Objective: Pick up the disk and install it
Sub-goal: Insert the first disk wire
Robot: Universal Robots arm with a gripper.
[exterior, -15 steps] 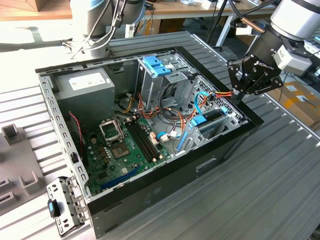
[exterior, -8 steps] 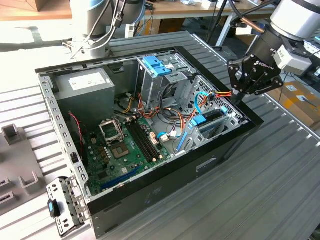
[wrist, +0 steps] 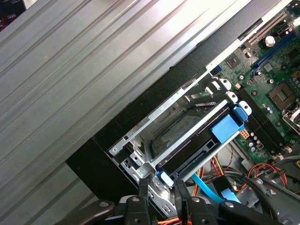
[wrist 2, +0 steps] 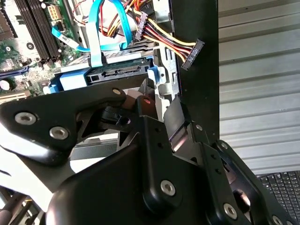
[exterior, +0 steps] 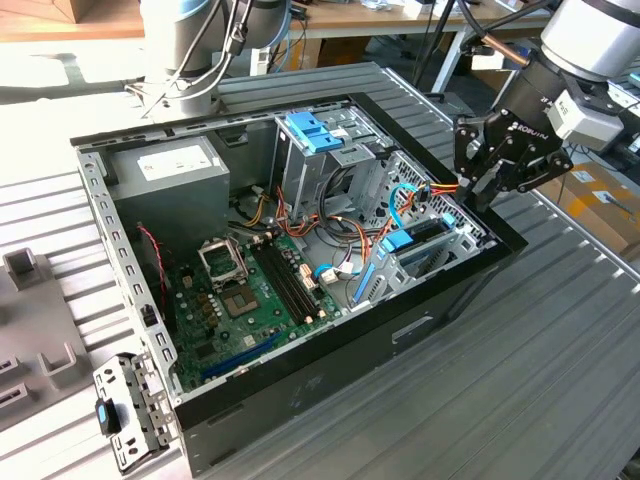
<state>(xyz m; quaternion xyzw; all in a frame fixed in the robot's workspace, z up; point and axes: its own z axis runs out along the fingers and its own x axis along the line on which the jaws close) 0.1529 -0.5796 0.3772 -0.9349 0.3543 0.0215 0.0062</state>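
The disk (exterior: pixel 420 238), a dark drive with blue rails, lies in the metal drive cage at the open computer case's (exterior: pixel 300 400) corner on the exterior view's right. Its connector edge (wrist 2: pixel 117 70) faces into the case, and its length (wrist: pixel 197 145) runs between the cage's silver rails. My gripper (exterior: pixel 478 190) hangs over the case's rim just outside that cage. In the first wrist view the gripper (wrist: pixel 161 187) is open, its fingertips (wrist: pixel 143 190) standing a little apart just short of the disk's blue near end. The gripper's dark body (wrist 2: pixel 145 117) is beyond the cage's outer end.
A grey power-supply box (exterior: pixel 175 170) and the green motherboard (exterior: pixel 250 290) fill the case. A blue bracket (exterior: pixel 315 130) tops the upper bay. A loose power plug (wrist 2: pixel 192 54) and a blue cable (wrist 2: pixel 101 28) hang beside the disk. A second arm's base (exterior: pixel 190 50) stands behind.
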